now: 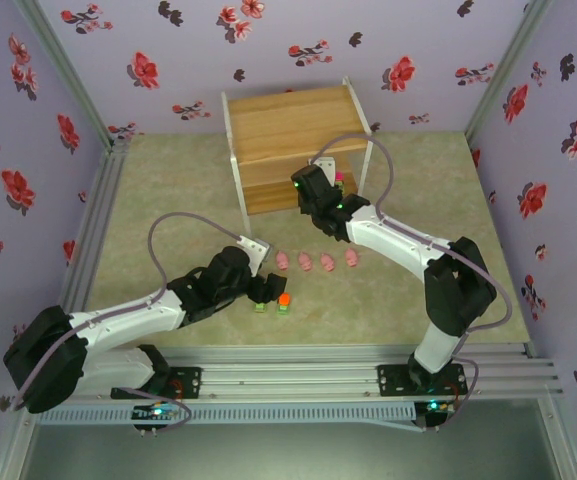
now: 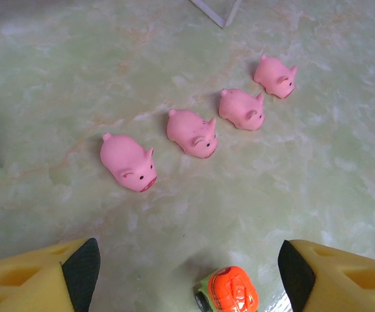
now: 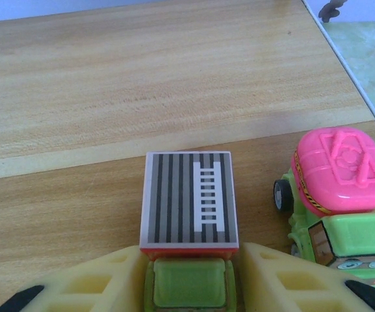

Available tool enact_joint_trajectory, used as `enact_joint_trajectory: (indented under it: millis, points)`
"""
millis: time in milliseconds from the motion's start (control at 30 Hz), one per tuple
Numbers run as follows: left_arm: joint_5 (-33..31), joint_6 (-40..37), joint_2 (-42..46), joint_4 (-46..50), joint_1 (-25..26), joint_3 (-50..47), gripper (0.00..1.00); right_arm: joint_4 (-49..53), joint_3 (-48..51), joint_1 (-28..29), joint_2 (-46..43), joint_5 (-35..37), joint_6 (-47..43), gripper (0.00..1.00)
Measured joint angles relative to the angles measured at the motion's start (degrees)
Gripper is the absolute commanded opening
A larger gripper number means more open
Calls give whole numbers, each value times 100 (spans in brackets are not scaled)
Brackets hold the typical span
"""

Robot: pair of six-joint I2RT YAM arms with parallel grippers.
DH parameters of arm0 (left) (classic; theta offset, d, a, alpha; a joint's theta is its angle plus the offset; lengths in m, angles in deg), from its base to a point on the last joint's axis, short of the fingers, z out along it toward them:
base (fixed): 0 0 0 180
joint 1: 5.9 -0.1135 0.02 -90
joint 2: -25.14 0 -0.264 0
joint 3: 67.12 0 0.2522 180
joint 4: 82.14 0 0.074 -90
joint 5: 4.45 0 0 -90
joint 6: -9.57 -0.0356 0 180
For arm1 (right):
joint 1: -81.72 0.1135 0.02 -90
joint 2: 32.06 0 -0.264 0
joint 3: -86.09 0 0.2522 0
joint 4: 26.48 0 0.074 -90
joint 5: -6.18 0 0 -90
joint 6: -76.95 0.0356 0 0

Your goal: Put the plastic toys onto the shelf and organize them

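Note:
A small truck with a grey striped top (image 3: 188, 198) and green cab rests on the shelf's wooden board (image 3: 109, 84). My right gripper (image 3: 190, 257) flanks its cab, with the jaws slightly open and a thin gap beside the cab. A magenta-topped truck (image 3: 340, 195) stands just right of it. In the top view the right gripper (image 1: 323, 195) reaches into the shelf (image 1: 288, 120) at its lower tier. Several pink pigs (image 2: 192, 132) lie in a row on the floor. My left gripper (image 2: 188, 273) hangs open above an orange-topped truck (image 2: 229, 292), which sits between its fingers untouched.
A white shelf leg (image 2: 214, 12) stands beyond the pigs. In the top view another small green toy (image 1: 260, 305) sits left of the orange truck (image 1: 284, 300), under the left gripper (image 1: 268, 290). Flowered walls enclose the marbled floor.

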Motion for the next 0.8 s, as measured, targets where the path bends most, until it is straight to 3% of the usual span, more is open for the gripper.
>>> enact_joint_trajectory:
  millis: [800]
  points:
    - [-105, 0, -81, 22, 0, 0, 77, 66, 555, 201, -745, 28, -24, 43]
